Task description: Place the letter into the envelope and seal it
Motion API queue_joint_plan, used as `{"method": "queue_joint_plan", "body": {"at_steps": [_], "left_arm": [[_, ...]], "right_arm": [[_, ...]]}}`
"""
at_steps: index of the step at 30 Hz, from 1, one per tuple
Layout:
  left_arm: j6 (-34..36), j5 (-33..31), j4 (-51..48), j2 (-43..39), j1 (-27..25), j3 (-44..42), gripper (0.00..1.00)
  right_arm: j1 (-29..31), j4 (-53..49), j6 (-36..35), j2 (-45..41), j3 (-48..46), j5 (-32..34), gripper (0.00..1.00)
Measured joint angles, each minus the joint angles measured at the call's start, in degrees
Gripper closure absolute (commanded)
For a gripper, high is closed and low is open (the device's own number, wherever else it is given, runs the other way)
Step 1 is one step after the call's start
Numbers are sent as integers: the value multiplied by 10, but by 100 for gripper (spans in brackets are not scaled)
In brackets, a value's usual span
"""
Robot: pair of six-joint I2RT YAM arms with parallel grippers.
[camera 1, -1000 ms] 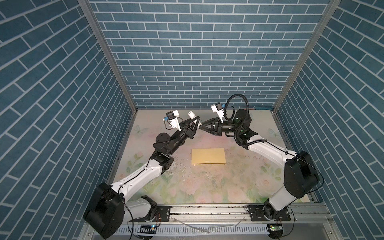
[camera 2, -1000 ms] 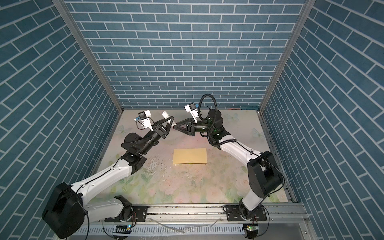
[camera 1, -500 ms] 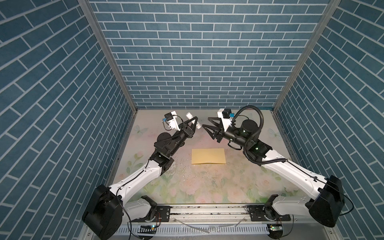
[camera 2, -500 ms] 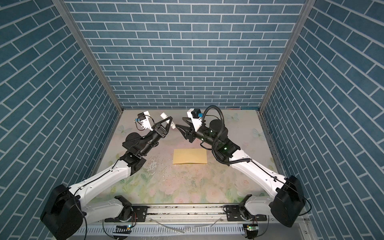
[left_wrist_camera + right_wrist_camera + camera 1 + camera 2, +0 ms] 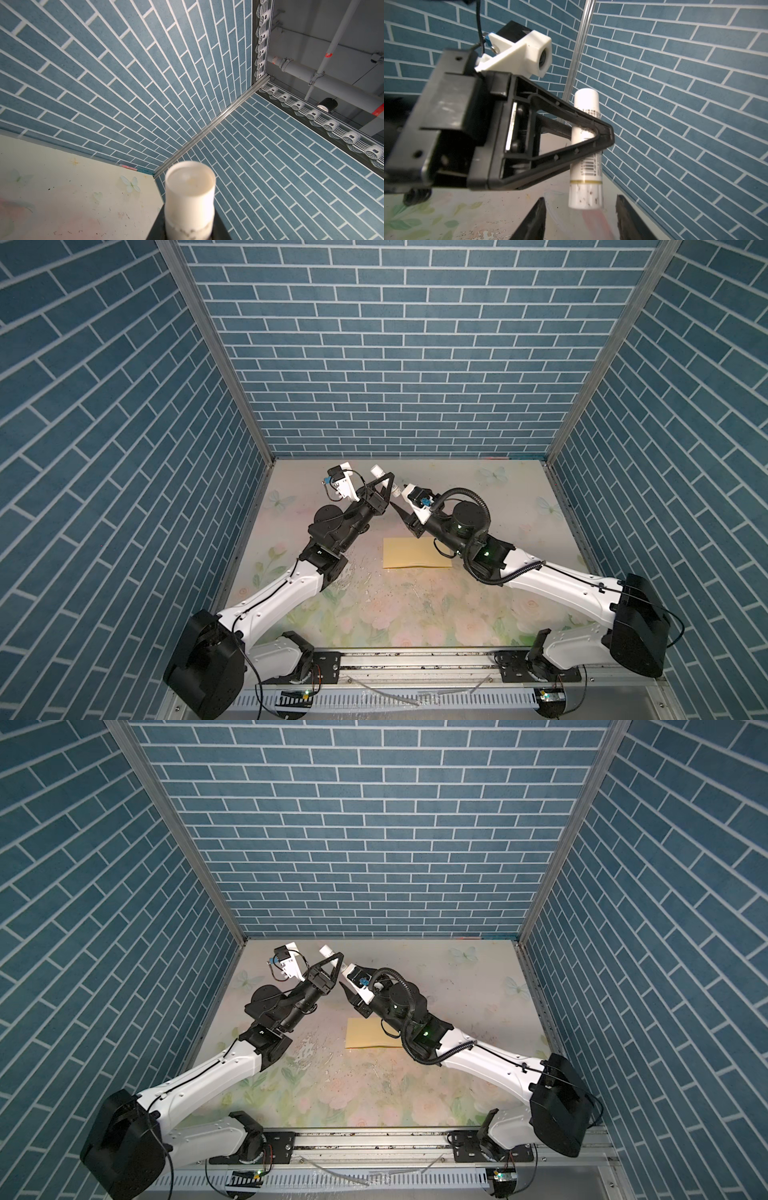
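1. The left gripper (image 5: 602, 135), lifted near the table's (image 5: 374, 614) back edge, pinches a glue stick (image 5: 586, 104).
2. The right gripper (image 5: 581, 218) is spread apart, just below the stick.
3. The envelope (image 5: 411, 553) lies flat mid-table, partly under the right arm (image 5: 540, 580).

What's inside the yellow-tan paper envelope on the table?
Only the outside of the flat yellow-tan paper envelope shows, nothing sticking out; its contents are hidden. The black right arm covers one corner.
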Motion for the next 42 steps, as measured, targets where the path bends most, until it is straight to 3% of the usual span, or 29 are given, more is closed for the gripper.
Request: {"method": "queue_joint_plan", "body": {"at_steps": [4,16,24,37,42], "left_arm": [[-2,0,0,0,0,0,100],[-4,0,0,0,0,0,100],[-5,0,0,0,0,0,100],[-5,1,0,1,0,0,100],[-6,0,0,2,1,0,100]], "right_arm": [[3,10,-16,11,0,15,56],[7,19,-20,21,1,32,58],[8,27,-24,21,1,35,65],[10,35,-24,22,2,38,66],[11,35,-27,26,3,42,77]]}}
